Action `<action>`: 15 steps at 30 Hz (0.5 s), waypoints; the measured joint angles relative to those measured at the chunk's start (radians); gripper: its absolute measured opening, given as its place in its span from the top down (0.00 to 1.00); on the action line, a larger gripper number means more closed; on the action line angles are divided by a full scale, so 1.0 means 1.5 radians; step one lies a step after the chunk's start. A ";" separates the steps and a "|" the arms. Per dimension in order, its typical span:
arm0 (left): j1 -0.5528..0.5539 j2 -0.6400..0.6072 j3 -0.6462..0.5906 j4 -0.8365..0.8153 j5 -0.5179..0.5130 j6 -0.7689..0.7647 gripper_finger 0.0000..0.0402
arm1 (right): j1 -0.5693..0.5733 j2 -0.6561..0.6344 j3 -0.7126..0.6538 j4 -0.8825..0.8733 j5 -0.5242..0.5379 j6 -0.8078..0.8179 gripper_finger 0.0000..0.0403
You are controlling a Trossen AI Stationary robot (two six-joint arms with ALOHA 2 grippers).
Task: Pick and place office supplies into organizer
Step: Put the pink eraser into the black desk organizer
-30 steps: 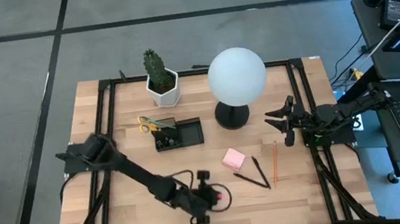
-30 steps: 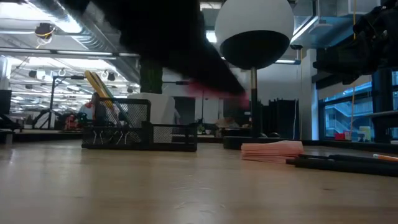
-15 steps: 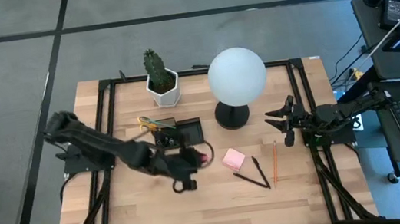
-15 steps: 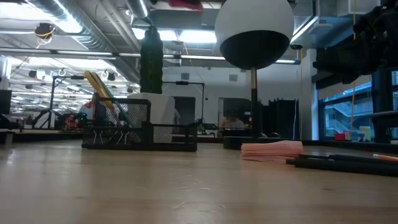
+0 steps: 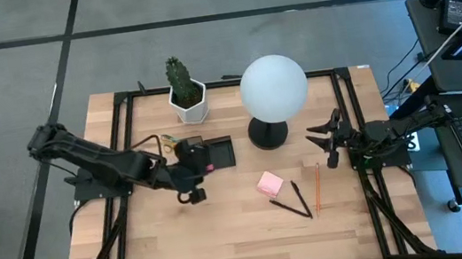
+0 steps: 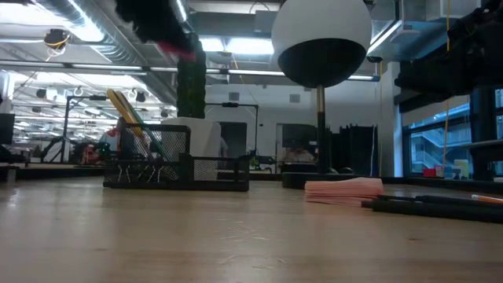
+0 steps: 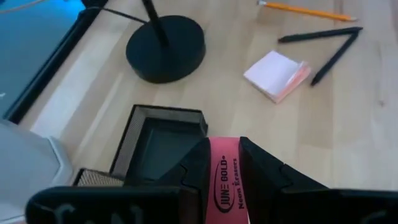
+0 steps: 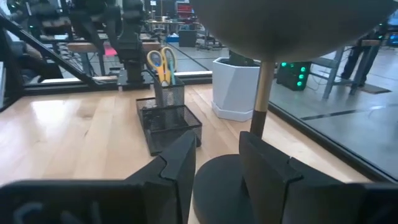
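Observation:
My left gripper [image 5: 200, 162] hangs over the black organizer [image 5: 216, 154], shut on a small pink eraser [image 7: 224, 177]. In the left wrist view the organizer's low compartment [image 7: 163, 138] lies just beyond the fingers. Yellow-handled scissors [image 8: 160, 62] stand in the organizer's tall cup. The pink sticky-note pad [image 5: 269, 183], two black pens [image 5: 294, 202] and the orange pencil [image 5: 317, 188] lie flat on the table. My right gripper [image 5: 324, 141] waits open near the table's right edge, beside the lamp base [image 8: 224, 186]. My left gripper pinches the pink eraser between its two fingers [image 7: 198, 167], which lie on its long side faces. The printed end [image 7: 224, 149] is about level with the fingertips. The fingers slant down from above, on the table's left. The eraser is lifted clear, above the organizer.
A white globe lamp [image 5: 273, 88] on a black base [image 5: 267, 132] stands right of the organizer. A cactus in a white hexagonal pot [image 5: 186, 95] stands behind it. Bare wood shows along the near half of the table [image 5: 183, 243].
My left arm has swung from the table's near edge toward the far edge and the left, carrying the pink eraser up to the organizer. Its gripper has stayed shut on the eraser. The right arm has kept still.

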 joint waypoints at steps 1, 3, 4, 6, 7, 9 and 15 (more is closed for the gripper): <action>0.004 -0.012 -0.027 0.029 0.001 0.000 0.84 | 0.000 0.000 0.000 0.000 0.000 0.000 0.69; 0.015 -0.038 -0.083 0.080 0.009 0.003 0.84 | 0.000 0.000 0.000 0.000 0.000 0.001 0.69; 0.021 -0.049 -0.110 0.099 0.011 0.003 0.84 | 0.000 0.000 0.000 0.000 0.000 0.006 0.69; 0.035 -0.066 -0.163 0.128 0.012 -0.006 0.84 | 0.000 0.000 0.000 0.000 0.000 0.008 0.69; 0.042 -0.073 -0.187 0.135 0.012 -0.010 0.84 | 0.000 0.000 0.000 0.000 0.000 0.008 0.69; 0.058 -0.082 -0.232 0.157 0.011 -0.017 0.84 | 0.000 0.000 0.000 0.000 0.000 0.011 0.69; 0.114 -0.087 -0.322 0.242 0.033 0.006 0.84 | 0.000 0.000 0.000 0.000 0.000 0.034 0.69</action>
